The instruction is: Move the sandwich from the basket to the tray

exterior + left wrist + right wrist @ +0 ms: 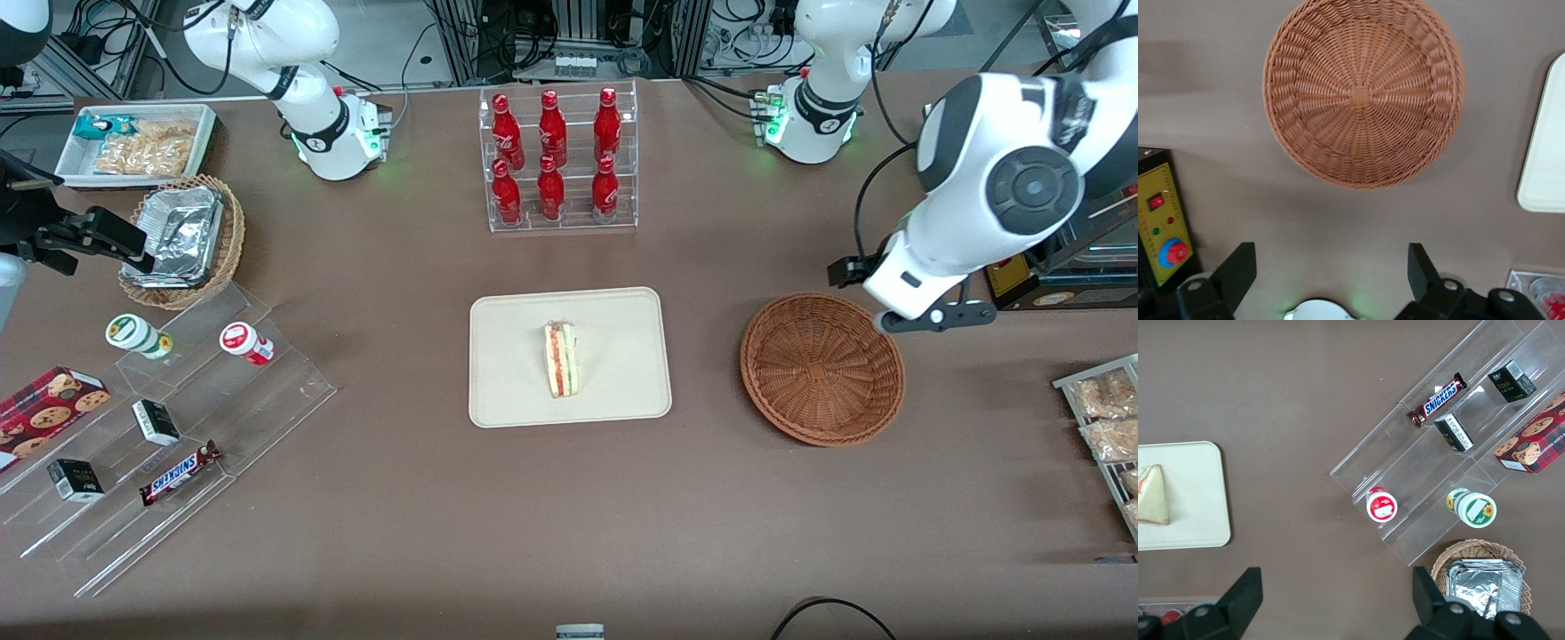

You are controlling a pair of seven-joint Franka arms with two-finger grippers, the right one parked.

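Observation:
The sandwich (pixel 561 359) lies on the cream tray (pixel 516 391) at the table's middle, its red, white and green cut edge up; it also shows in the right wrist view (pixel 1153 495) on the tray (pixel 1198 513). The reddish-brown basket (pixel 822 369) sits empty beside the tray, toward the working arm's end. My left gripper (pixel 893 298) hovers high above the table just off the basket's rim, farther from the front camera. In the left wrist view the gripper (pixel 1331 267) is open and empty, with the basket (pixel 1363 93) and a corner of the tray (pixel 1545 167) below.
A clear rack of red bottles (pixel 558 160) stands farther from the front camera than the tray. An acrylic step shelf with snacks (pixel 169 418), a foil-container basket (pixel 182 240) and a white snack tray (pixel 138 142) lie toward the parked arm's end. Metal trays (pixel 1107 427) and a yellow control box (pixel 1161 227) sit near the working arm.

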